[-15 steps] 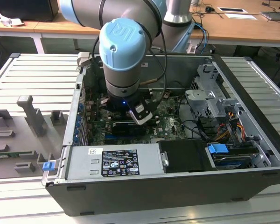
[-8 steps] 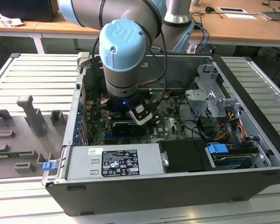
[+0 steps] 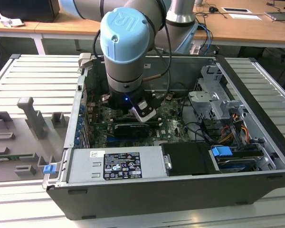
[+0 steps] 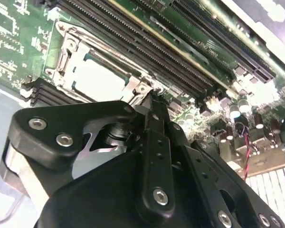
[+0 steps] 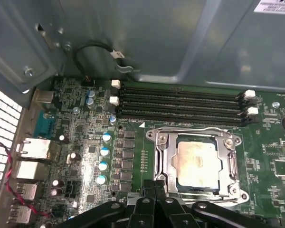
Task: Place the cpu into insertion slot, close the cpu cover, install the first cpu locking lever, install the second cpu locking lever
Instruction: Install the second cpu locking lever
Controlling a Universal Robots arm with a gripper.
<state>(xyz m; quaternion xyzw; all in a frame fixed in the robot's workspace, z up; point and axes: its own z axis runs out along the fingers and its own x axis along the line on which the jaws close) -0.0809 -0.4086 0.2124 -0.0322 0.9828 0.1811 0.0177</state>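
Note:
The cpu [image 5: 198, 160] [image 4: 97, 78], a silver-grey square, lies flat in the insertion slot [image 5: 195, 191] on the green board. The cpu cover [image 5: 165, 156] [image 4: 66, 59], a silver frame plate, lies down around the chip. In both wrist views my gripper [image 5: 155, 184] [image 4: 152, 97] is shut, its black fingers pressed together. The tips sit right at one edge of the socket frame, and whether they touch a lever I cannot tell. In the exterior view the arm's wrist [image 3: 125, 57] reaches down into the open computer case over the board.
Long black memory slots [image 5: 180, 102] run beside the socket. The grey case wall [image 5: 156, 38] rises behind them. Capacitors [image 5: 104, 152] and rear ports [image 5: 33, 152] stand on the other side. A power supply [image 3: 114, 164] and a drive cage [image 3: 213, 95] crowd the case.

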